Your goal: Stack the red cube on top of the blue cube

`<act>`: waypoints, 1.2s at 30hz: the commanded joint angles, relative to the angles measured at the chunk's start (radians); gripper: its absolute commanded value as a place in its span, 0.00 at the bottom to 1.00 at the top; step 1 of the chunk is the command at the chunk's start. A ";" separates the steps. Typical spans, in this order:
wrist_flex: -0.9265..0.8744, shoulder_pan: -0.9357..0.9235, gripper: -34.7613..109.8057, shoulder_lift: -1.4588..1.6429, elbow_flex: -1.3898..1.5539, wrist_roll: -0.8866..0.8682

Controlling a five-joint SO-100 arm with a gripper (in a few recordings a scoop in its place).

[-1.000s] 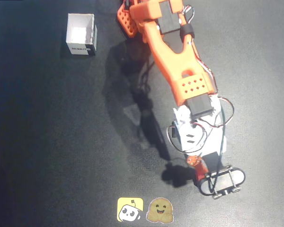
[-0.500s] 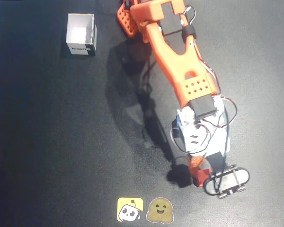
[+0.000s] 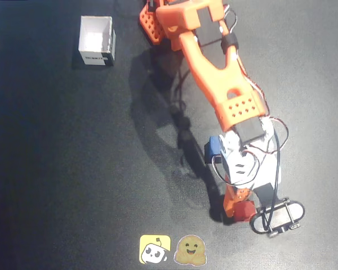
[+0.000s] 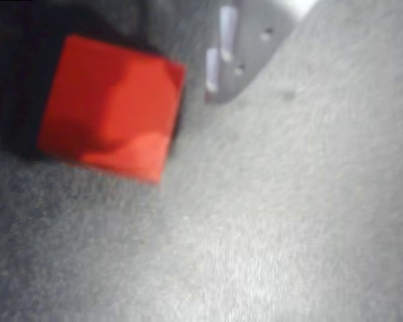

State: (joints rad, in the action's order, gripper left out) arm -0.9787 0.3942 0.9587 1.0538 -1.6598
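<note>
Overhead view: the red cube point(image 3: 244, 210) is on the table beside the open gripper point(image 3: 242, 209), near the stickers point(image 3: 173, 249). The reach step is judged underway; the red cube, beside the fingers, must be reached next.

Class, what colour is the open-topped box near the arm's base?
White, clearest in the overhead view: box.

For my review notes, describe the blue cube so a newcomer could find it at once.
In the overhead view, follow the orange robot arm down the black table to its white wrist section. The small matte blue cube sits at that section's left edge, partly hidden. The small matte red cube lies lower, near the fingers.
</note>
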 commanded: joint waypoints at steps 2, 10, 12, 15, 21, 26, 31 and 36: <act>0.055 0.003 0.41 -0.018 -0.018 -0.003; 0.095 -0.003 0.41 -0.044 0.012 0.002; 0.118 -0.006 0.41 -0.044 0.035 0.003; 0.147 -0.011 0.40 -0.044 0.063 0.008; 0.163 -0.018 0.31 -0.046 0.087 0.008; 0.163 -0.021 0.24 -0.041 0.092 0.003; 0.127 -0.021 0.24 -0.003 0.092 -0.008; 0.011 -0.026 0.24 0.087 0.083 -0.021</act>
State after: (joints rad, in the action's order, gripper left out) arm -0.9173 0.3789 0.9327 1.1490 -1.6736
